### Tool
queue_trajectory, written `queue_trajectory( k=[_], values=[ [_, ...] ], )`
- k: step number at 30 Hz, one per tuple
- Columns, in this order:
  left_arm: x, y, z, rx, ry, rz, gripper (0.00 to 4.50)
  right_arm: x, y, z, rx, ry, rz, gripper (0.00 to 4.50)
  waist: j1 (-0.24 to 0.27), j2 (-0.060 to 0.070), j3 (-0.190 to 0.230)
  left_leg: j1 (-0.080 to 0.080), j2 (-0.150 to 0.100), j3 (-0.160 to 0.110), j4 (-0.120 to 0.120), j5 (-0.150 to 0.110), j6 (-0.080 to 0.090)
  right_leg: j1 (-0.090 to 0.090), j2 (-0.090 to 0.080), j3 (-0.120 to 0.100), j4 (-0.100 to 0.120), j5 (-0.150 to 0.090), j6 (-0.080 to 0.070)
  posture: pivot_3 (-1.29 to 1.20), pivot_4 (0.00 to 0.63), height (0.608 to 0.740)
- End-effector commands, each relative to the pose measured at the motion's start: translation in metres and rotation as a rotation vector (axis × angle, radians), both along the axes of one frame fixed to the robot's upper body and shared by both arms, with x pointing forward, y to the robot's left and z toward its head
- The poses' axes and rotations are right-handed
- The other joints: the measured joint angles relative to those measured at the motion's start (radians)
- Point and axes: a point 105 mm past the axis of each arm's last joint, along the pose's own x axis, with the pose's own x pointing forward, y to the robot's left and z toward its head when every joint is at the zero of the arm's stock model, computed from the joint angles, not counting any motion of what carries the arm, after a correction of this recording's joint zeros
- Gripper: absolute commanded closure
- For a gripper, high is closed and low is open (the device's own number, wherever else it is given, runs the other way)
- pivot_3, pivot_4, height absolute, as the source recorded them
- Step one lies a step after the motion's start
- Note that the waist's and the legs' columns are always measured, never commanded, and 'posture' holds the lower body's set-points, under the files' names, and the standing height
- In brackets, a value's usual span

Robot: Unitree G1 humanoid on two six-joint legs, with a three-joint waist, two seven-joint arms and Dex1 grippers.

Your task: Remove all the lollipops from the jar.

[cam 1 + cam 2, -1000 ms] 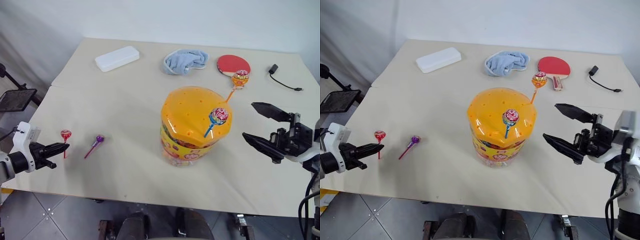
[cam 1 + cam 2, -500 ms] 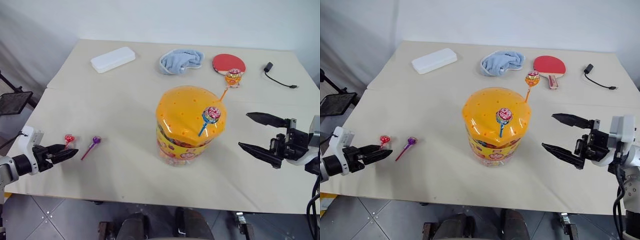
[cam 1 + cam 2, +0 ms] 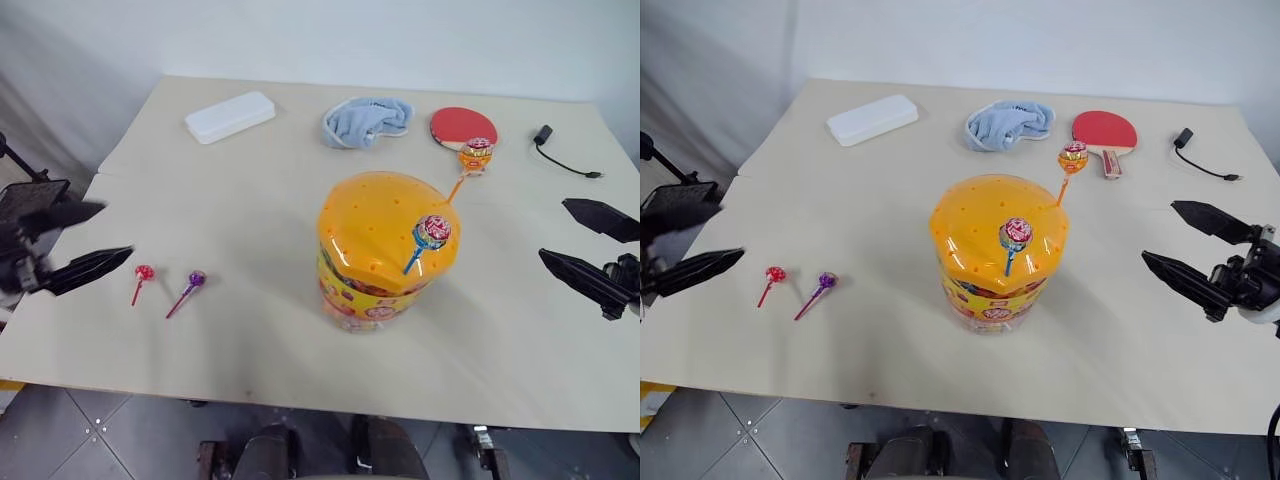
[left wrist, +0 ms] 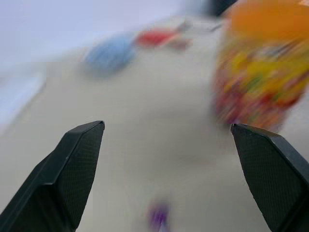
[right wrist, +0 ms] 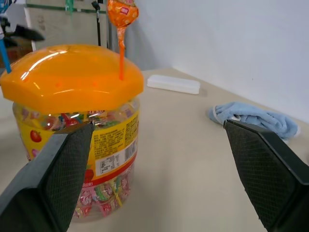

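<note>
Jaws: left gripper now parted after release, empty; right gripper wide, empty | red lollipop laid on surface beside left jaws, near purple lollipop | two left in jar.

Left tool motion-blurred, edge-cropped

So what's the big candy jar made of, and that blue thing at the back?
The jar looks like clear plastic: you can see the sweets through its wall. Its orange lid seems glossy plastic too, since light glints off it. The blue thing looks like soft cloth, probably a towel, because it lies crumpled in folds.
</note>
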Motion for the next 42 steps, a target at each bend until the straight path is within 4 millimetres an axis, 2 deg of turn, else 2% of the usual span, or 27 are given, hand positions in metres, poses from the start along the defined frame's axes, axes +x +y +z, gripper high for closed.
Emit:
queue_trajectory(
  k=[1, 3, 5, 10, 13, 17, 25, 28, 30, 32, 34, 35, 38, 40, 42],
  values=[
    [0.000, -0.024, -0.009, -0.042, 0.036, -0.108, 0.04, 0.020, 0.019, 0.014, -0.011, -0.033, -0.022, 0.00, -0.013, 0.002, 0.000, 0.001, 0.000, 0.002, 0.000, 0.001, -0.001, 0.000, 0.002, 0.000, 0.001, 0.000, 0.000, 0.00, 0.150, 0.740],
    [0.003, -0.035, -0.010, -0.065, 0.029, -0.151, 0.04, 0.035, 0.028, 0.014, -0.048, 0.001, -0.055, 0.00, -0.024, 0.003, 0.000, 0.000, 0.002, 0.003, 0.000, 0.002, -0.002, -0.002, 0.004, 0.001, 0.002, 0.000, 0.000, 0.00, 0.150, 0.740],
    [0.006, -0.047, -0.010, -0.076, 0.011, -0.195, 0.04, 0.041, 0.043, 0.015, -0.071, 0.013, 0.002, 0.00, -0.024, 0.002, 0.000, -0.003, 0.002, 0.004, 0.000, 0.003, -0.002, -0.005, 0.005, 0.001, 0.004, 0.000, -0.001, 0.00, 0.150, 0.740],
    [0.005, -0.069, -0.009, -0.115, -0.004, -0.284, 0.04, 0.044, 0.073, 0.027, -0.020, 0.035, 0.149, 0.00, -0.022, 0.002, 0.000, -0.005, 0.001, 0.004, 0.002, 0.003, -0.001, -0.007, 0.005, 0.000, 0.003, 0.000, 0.000, 0.00, 0.150, 0.740],
    [0.002, -0.077, -0.007, -0.152, -0.004, -0.321, 0.04, 0.042, 0.084, 0.029, -0.031, 0.045, 0.216, 0.00, -0.016, 0.002, 0.000, -0.011, 0.002, 0.000, 0.005, 0.004, -0.001, -0.008, 0.005, -0.001, 0.003, 0.000, 0.000, 0.00, 0.150, 0.740],
    [-0.001, -0.083, -0.005, -0.179, -0.011, -0.351, 0.00, 0.047, 0.091, 0.033, -0.004, 0.050, 0.243, 0.83, -0.013, 0.002, 0.000, -0.012, 0.002, 0.000, 0.009, 0.003, 0.000, -0.008, 0.005, -0.002, 0.003, 0.000, 0.000, 0.00, 0.150, 0.740],
    [-0.002, -0.085, -0.009, -0.197, 0.017, -0.369, 0.00, 0.043, 0.093, 0.039, 0.034, 0.021, 0.317, 3.52, 0.002, 0.002, 0.000, -0.013, 0.002, 0.000, 0.010, 0.003, 0.000, -0.008, 0.006, -0.002, 0.004, 0.000, 0.001, 0.00, 0.150, 0.740],
    [-0.002, -0.086, -0.009, -0.197, 0.024, -0.381, 0.00, 0.038, 0.081, 0.057, 0.098, -0.031, 0.301, 4.49, 0.003, 0.002, 0.000, -0.013, 0.001, 0.000, 0.011, 0.002, 0.001, -0.007, 0.006, -0.002, 0.004, 0.001, 0.001, 0.00, 0.150, 0.740],
    [0.000, -0.086, -0.008, -0.196, 0.023, -0.388, 0.00, 0.032, 0.064, 0.077, 0.159, -0.025, 0.283, 4.49, 0.003, 0.002, 0.000, -0.013, 0.001, -0.001, 0.012, 0.002, 0.001, -0.007, 0.006, -0.002, 0.004, 0.001, 0.001, 0.00, 0.150, 0.740],
    [0.001, -0.086, -0.009, -0.187, 0.025, -0.398, 0.00, 0.030, 0.040, 0.093, 0.183, -0.052, 0.188, 4.49, 0.008, 0.002, 0.001, -0.014, 0.001, -0.001, 0.013, 0.002, 0.002, -0.007, 0.006, -0.003, 0.004, 0.001, 0.001, 0.00, 0.150, 0.740],
    [0.004, -0.087, -0.011, -0.165, 0.017, -0.406, 0.00, 0.036, 0.013, 0.091, 0.131, 0.003, 0.034, 4.49, 0.015, 0.002, 0.001, -0.014, 0.001, -0.001, 0.013, 0.002, 0.002, -0.007, 0.006, -0.003, 0.004, 0.001, 0.001, 0.00, 0.150, 0.740],
    [0.006, -0.089, -0.011, -0.155, 0.012, -0.410, 0.00, 0.039, -0.001, 0.082, 0.087, 0.072, -0.040, 4.49, 0.019, 0.002, 0.000, -0.014, 0.001, -0.001, 0.013, 0.002, 0.002, -0.007, 0.006, -0.003, 0.004, 0.001, 0.001, 0.00, 0.150, 0.740],
    [0.010, -0.092, -0.013, -0.110, -0.008, -0.424, 0.00, 0.051, -0.048, 0.030, -0.119, 0.357, -0.331, 4.49, 0.026, 0.000, -0.001, -0.014, 0.001, 0.000, 0.014, 0.001, 0.003, -0.006, 0.007, -0.003, 0.002, 0.001, 0.001, 0.00, 0.150, 0.740],
    [0.011, -0.095, -0.015, -0.087, -0.011, -0.438, 0.00, 0.051, -0.075, -0.002, -0.211, 0.492, -0.477, 4.49, 0.024, 0.000, -0.001, -0.014, 0.001, 0.002, 0.014, 0.000, 0.004, -0.006, 0.007, -0.003, 0.002, 0.001, 0.003, 0.00, 0.150, 0.740],
    [0.010, -0.098, -0.017, -0.078, -0.008, -0.450, 0.00, 0.050, -0.103, -0.042, -0.379, 0.617, -0.651, 4.49, 0.024, 0.000, -0.001, -0.013, 0.001, 0.003, 0.015, 0.000, 0.004, -0.006, 0.007, -0.003, 0.002, 0.002, 0.003, 0.00, 0.150, 0.740]
  ],
)
